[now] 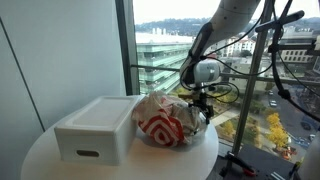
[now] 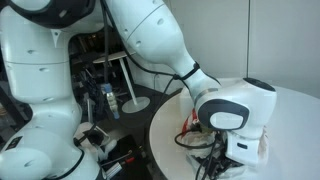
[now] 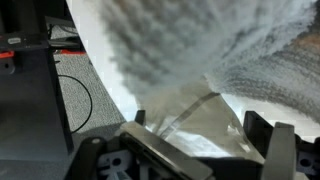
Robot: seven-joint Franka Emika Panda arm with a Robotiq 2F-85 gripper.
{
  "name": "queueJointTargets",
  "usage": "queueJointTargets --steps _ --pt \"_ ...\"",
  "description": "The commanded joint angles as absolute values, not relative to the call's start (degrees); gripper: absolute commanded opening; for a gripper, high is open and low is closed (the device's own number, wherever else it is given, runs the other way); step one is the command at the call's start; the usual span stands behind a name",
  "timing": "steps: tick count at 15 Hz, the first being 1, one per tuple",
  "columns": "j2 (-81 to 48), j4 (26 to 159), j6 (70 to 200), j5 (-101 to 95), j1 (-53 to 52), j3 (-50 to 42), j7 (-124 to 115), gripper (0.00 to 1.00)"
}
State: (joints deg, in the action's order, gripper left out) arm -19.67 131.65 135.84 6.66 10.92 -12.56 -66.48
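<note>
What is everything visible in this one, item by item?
bag: one, red and white pattern, middle of the table, beside the box
box: one, white, on the table
table: one, white, round, by the window
window: one, tall glass, behind the table, buildings outside
cable: one, black, on the grey floor in the wrist view
arm: one, white, reaching down to the table
pincer: one, dark, at the bag's side
</note>
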Motion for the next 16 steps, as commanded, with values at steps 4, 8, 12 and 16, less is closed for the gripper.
queueJointTargets --steps 4,8,12,16 --pt "-18.8 133.2 138.0 5.8 9.9 -16.2 -67.4 1.00" --pt "-20.7 131.9 137.6 5.8 9.6 -16.4 -67.8 0.81" --pt "-20.4 132.1 137.4 6.2 9.6 -16.3 -67.4 0.49" --pt "-20.3 131.9 136.2 5.9 9.4 -16.5 -68.0 0.20"
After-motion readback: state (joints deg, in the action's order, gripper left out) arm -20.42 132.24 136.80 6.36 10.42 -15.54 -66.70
